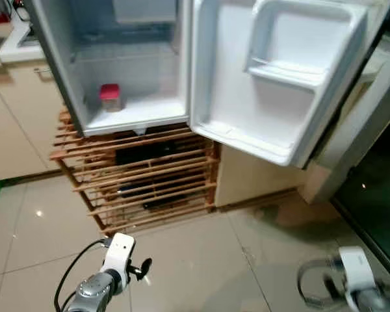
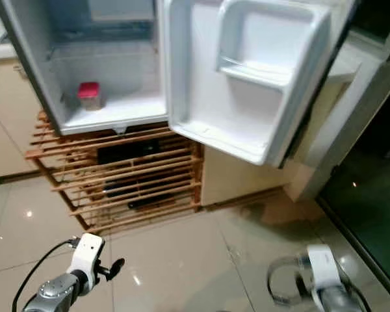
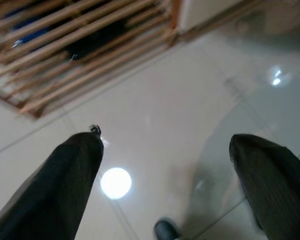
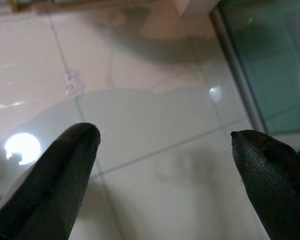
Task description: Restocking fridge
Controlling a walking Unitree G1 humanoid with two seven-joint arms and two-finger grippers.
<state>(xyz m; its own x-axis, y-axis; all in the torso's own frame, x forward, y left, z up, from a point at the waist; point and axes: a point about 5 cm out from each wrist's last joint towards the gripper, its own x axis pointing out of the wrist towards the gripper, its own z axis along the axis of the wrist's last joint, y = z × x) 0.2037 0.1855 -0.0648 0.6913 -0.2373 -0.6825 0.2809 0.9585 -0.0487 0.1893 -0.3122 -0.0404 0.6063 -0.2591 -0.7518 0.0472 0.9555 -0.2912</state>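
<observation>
A small fridge [image 1: 65, 78] stands open on a wooden slatted rack [image 1: 143, 172]. Its white door [image 1: 273, 84] swings out to the right, with bare door shelves. A jar with a red lid [image 1: 110, 97] sits on the fridge floor at the back left. My left gripper [image 3: 165, 145] hangs low over the tiled floor, fingers wide apart and holding nothing. My right gripper [image 4: 165, 135] is likewise open over the tiles near a glass door. Both arms [image 1: 110, 273] hang low in the eye views.
Dark objects lie inside the rack [image 1: 146, 153] under the fridge. Beige cabinets [image 1: 13, 123] stand at the left, a cream cabinet [image 1: 253, 179] behind the door. A dark glass door [image 1: 377, 195] runs along the right. Glossy floor tiles [image 1: 195, 260] lie before me.
</observation>
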